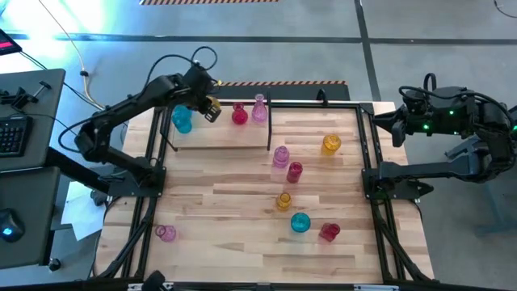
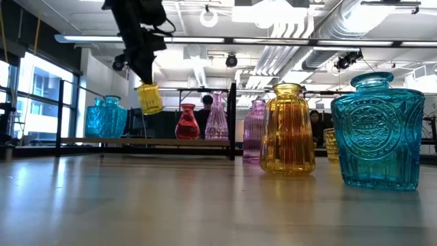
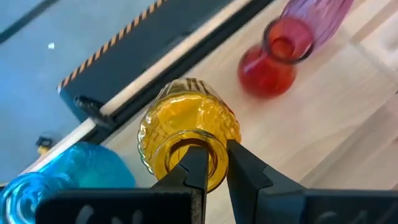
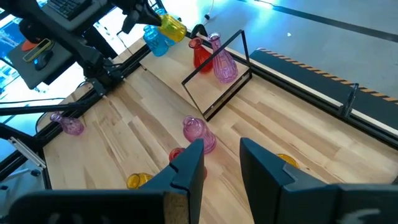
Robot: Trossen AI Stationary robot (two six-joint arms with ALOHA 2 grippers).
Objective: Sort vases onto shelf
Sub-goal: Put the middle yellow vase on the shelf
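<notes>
My left gripper [image 1: 209,107] is over the shelf [image 1: 266,129], a black-rod rack with a wooden plank base at the table's far left. It is shut on a yellow vase [image 2: 150,98], which hangs between a cyan vase [image 2: 106,116] and a red vase [image 2: 187,123]. Those two and a tall pink vase [image 2: 216,117] stand on the plank. Several more vases stand loose on the table, among them pink [image 1: 280,156], red [image 1: 294,171] and amber [image 1: 331,144]. My right gripper [image 4: 221,158] waits open at the table's far right edge. My left gripper [image 3: 217,171] holds the yellow vase by the rim of its mouth [image 3: 219,160], one finger [image 3: 196,167] inside the neck and the other [image 3: 245,174] outside. The fingers come slanting down from above. The vase hangs tilted below them, lifted clear of the shelf plank.
Nearer on the table stand a small yellow vase [image 1: 283,200], a cyan one [image 1: 300,222], a red one [image 1: 329,232] and a pink one [image 1: 166,234] at the near left. The shelf's right end post [image 2: 233,119] stands beside the pink vase. Black frame rails run along both table sides.
</notes>
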